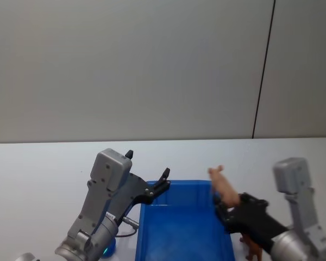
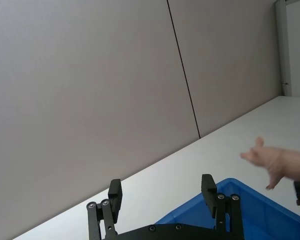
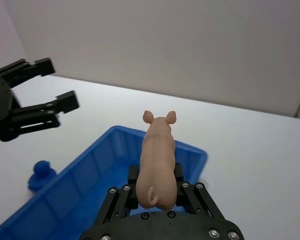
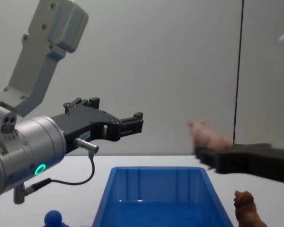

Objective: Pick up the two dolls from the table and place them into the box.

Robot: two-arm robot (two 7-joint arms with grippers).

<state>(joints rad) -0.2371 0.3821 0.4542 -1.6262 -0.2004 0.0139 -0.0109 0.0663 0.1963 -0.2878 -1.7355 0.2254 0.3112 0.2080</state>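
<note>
1. The pale pink doll [image 3: 157, 160], a pig figure, is held off the table, clamped by its hindquarters between the fingers of the right pincer [image 1: 224, 205]. Its snout is pointed away from the robot.
2. In the head view this doll is seen right of centre in the lower half of the frame, overlapping the far right corner of the box [image 1: 179, 223]. In the right wrist view it is seen over the box's interior, close to the far wall.
3. The box is recorded at the bottom centre of the head view, standing on the white table [image 1: 43, 163]. No doll is seen on the visible part of its floor.
4. The brown shaggy doll [image 4: 246, 210] is found upright on the table in the lower right corner of the chest view, just beside the box's right wall and beneath the right arm.
5. The blue round-headed doll [image 4: 53, 218] is noted at the bottom left of the chest view, on the table beside the box's left wall.
6. The left pincer [image 1: 148, 164] is held in the air at the box's far left corner, lower left of centre in the head view. Its fingers are spread apart and nothing is gripped.
7. A plain grey wall [image 1: 125, 65] is recorded behind the table.
</note>
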